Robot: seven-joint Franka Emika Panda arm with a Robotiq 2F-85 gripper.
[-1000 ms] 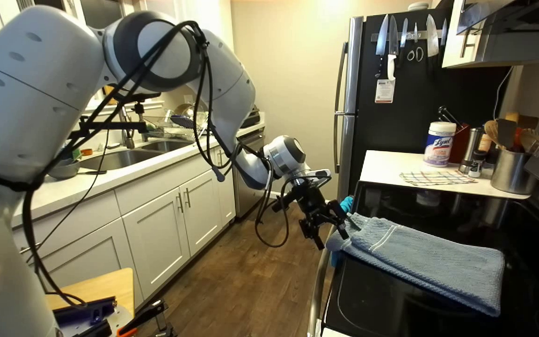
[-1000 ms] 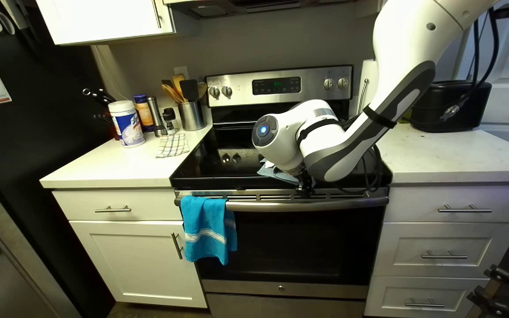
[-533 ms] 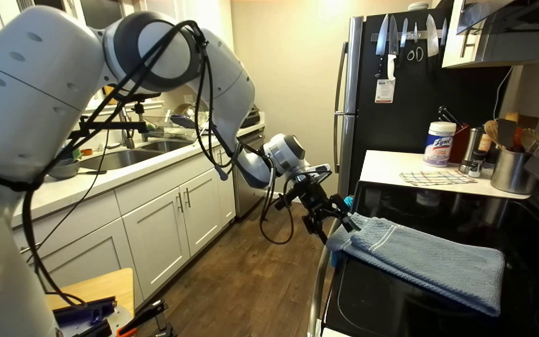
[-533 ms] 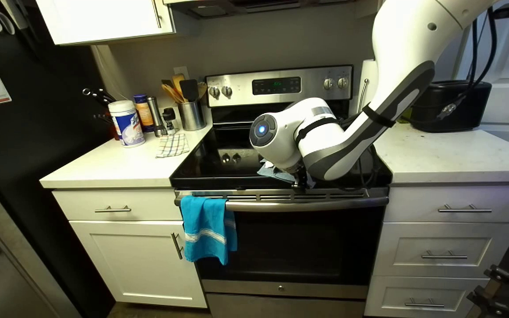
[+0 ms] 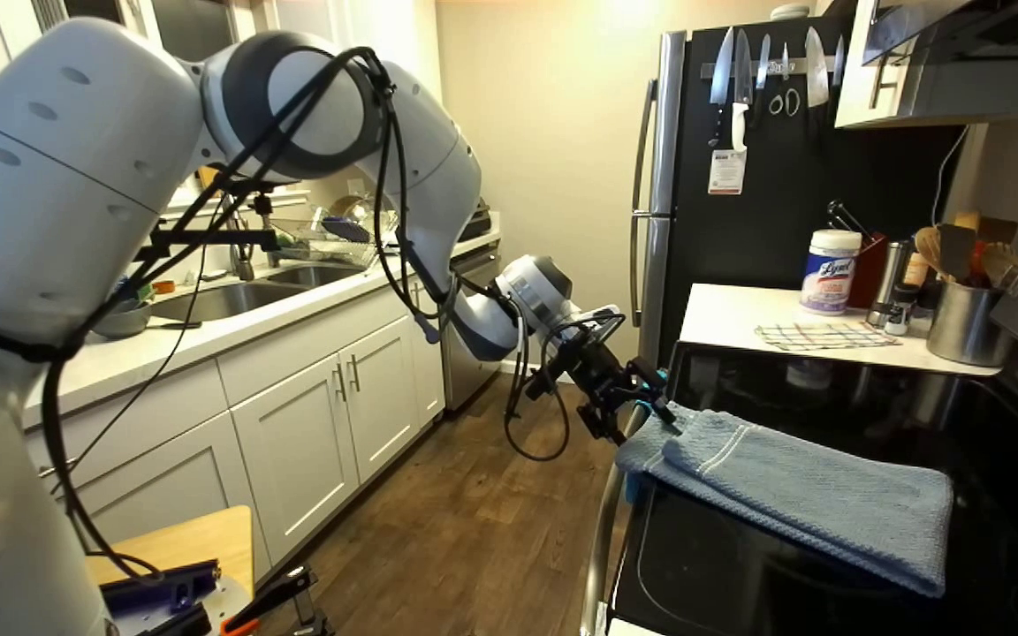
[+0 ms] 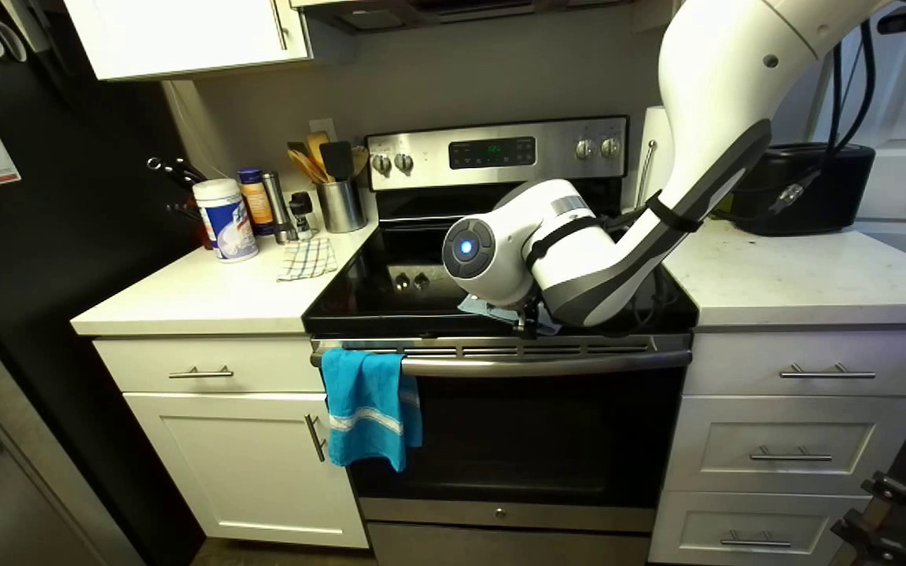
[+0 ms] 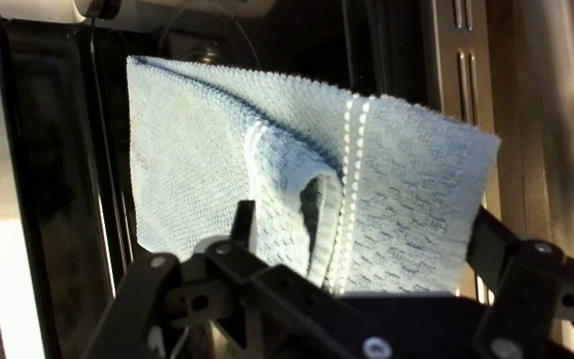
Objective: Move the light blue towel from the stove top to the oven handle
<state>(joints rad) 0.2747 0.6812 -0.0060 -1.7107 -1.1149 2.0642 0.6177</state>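
The light blue towel (image 5: 809, 486) lies folded on the glossy black stove top (image 5: 739, 574), its front end at the stove's front edge. In an exterior view only a small part of the towel (image 6: 492, 309) shows under the arm. My gripper (image 5: 648, 431) is open at the towel's front end. In the wrist view the jaws (image 7: 366, 227) are wide apart, one finger over the towel (image 7: 406, 199), the other beside its front edge. I cannot tell whether they touch it. The oven handle (image 6: 539, 366) runs below the gripper along the oven front.
A bright blue towel (image 6: 370, 409) hangs on one end of the oven handle. A wipes canister (image 5: 830, 272), checked cloth (image 5: 827, 336) and utensil holder (image 5: 970, 325) stand on the counter beside the stove. A range hood (image 5: 995, 62) is above.
My gripper has moved a little toward the towel's front end and slightly up, its fingers now closer over it. The towel has not moved, and the jaws stay open.
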